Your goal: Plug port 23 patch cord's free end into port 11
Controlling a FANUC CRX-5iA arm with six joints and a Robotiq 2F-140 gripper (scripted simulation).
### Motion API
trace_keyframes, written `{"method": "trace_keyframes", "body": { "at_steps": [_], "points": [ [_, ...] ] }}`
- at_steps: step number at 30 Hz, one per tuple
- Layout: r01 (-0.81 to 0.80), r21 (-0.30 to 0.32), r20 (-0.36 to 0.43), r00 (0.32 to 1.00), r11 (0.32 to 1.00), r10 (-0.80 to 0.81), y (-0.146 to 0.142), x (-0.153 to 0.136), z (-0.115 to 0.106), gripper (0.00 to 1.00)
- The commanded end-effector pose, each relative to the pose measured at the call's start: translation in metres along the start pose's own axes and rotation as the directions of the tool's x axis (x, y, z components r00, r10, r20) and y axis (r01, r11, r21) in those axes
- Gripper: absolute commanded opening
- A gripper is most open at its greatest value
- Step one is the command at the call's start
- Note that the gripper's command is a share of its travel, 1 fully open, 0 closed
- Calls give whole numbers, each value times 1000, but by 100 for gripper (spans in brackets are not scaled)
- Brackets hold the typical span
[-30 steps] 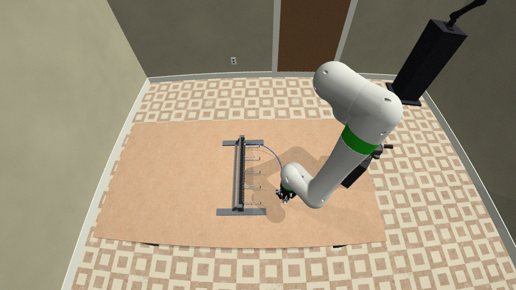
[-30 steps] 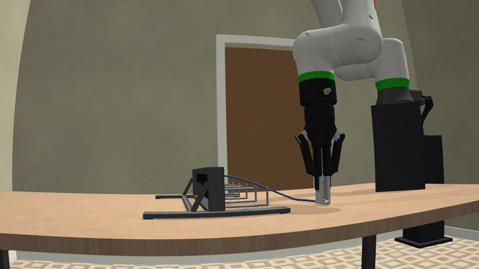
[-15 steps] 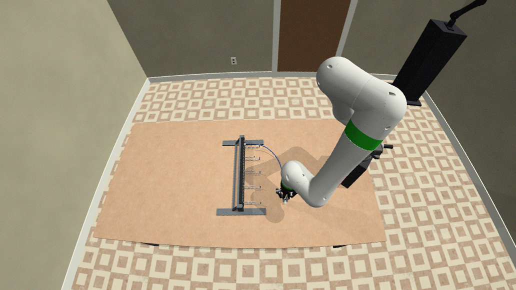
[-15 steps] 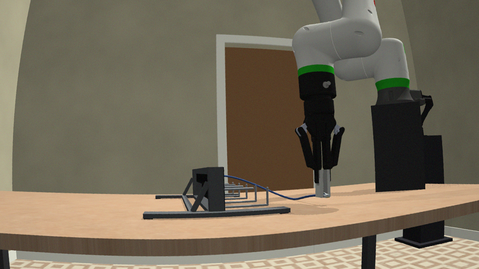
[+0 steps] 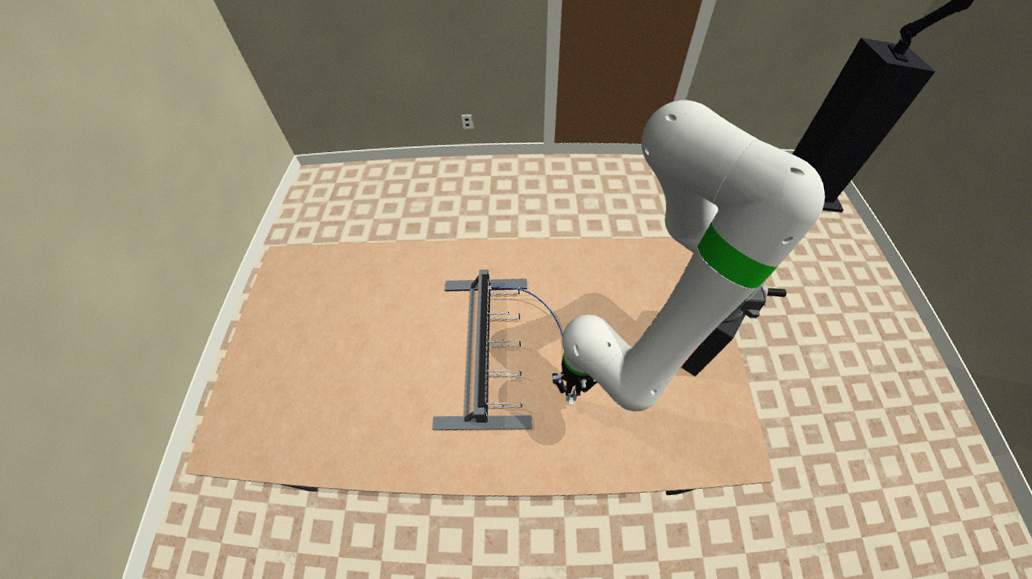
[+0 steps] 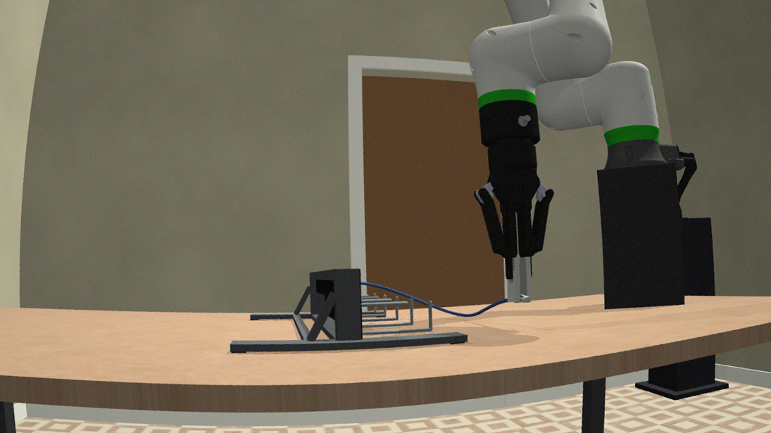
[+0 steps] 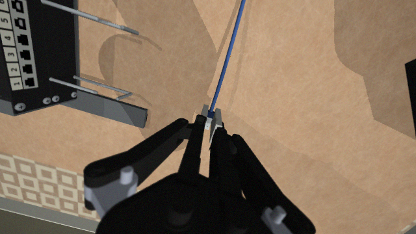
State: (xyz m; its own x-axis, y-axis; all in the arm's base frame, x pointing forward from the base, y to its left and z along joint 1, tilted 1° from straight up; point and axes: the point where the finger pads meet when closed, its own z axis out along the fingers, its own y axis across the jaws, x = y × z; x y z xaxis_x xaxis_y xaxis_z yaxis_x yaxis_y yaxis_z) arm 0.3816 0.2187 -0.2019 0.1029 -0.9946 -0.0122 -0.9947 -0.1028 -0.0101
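My gripper is shut on the cord's free plug, above the table on the port side of the rack. The clear plug shows between the grey fingertips, its dark blue boot toward the cord. Which way its latch faces I cannot tell. The blue patch cord curves from the rack's far end to the plug and sags in the middle. The rack stands on its feet. Port 1 and several neighbouring ports show in the wrist view; port 11 is not readable in any view.
Thin metal cable hooks stick out from the rack's port side. A rack foot reaches along the table toward my gripper's side. The arm's dark pedestal stands to the right.
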Motion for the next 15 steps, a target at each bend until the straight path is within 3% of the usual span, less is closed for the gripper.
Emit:
{"method": "trace_keyframes", "body": {
  "at_steps": [1,15],
  "points": [
    [0,0,0,1000,1000,0,0,0,-5,0],
    [0,0,0,1000,1000,0,0,0,-16,0]
  ]
}}
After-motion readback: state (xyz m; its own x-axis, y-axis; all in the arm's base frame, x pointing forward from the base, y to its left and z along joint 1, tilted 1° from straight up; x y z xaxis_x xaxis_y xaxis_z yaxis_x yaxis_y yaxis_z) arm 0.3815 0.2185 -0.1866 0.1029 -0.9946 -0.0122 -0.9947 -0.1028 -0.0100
